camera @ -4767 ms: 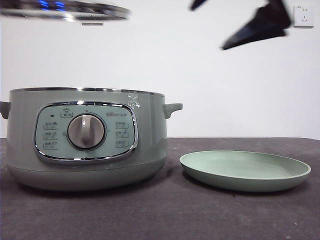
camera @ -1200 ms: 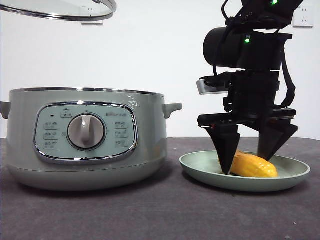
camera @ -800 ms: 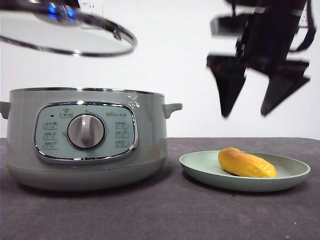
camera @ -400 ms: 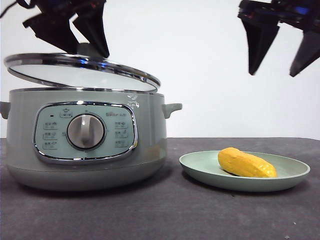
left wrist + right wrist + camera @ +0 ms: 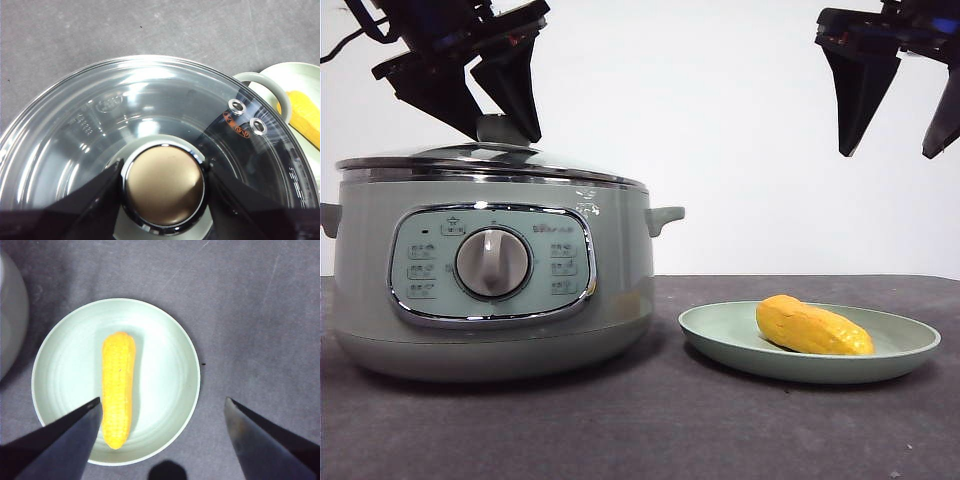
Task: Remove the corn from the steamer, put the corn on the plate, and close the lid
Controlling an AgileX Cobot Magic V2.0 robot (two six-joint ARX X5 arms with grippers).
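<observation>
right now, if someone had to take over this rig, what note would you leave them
Left claw: shut on the lid's knob; the lid sits on the steamer.
Right claw: open, empty, raised above the plate.
The corn lies on the plate, beside the steamer.
Done: corn out and plated, lid set down.
Left: let go of the knob and lift the left arm away.

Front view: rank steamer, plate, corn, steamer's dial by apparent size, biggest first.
1. steamer
2. plate, a little narrower than the steamer
3. corn
4. dial, close to the corn; narrower but taller, so this order is unsure
</observation>
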